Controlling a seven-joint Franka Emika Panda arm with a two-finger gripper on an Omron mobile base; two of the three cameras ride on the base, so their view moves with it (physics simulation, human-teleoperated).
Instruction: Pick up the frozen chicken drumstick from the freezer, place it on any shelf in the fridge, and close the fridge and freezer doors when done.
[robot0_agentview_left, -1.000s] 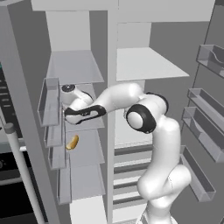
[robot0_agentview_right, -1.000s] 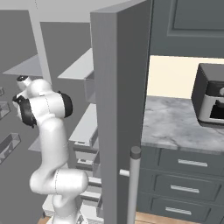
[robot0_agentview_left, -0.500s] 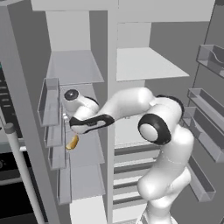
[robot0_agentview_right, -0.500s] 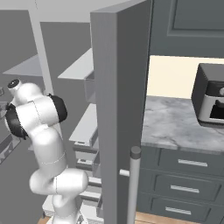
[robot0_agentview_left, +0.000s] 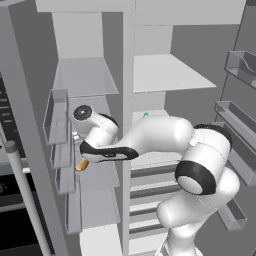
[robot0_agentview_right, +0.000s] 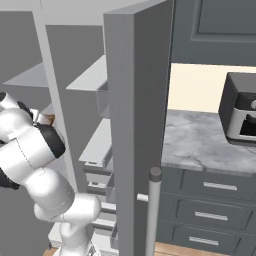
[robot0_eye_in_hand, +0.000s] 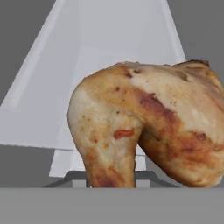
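The gripper (robot0_agentview_left: 80, 161) is closed on the drumstick (robot0_agentview_left: 82, 164), inside the freezer. A shelf (robot0_eye_in_hand: 65, 109) lies just beyond the gripper, behind the drumstick.

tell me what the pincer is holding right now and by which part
The pincer is shut on the chicken drumstick inside the freezer. The drumstick's narrow bone end runs down toward the fingertips, so the hold looks to be there, though the contact itself is hidden.
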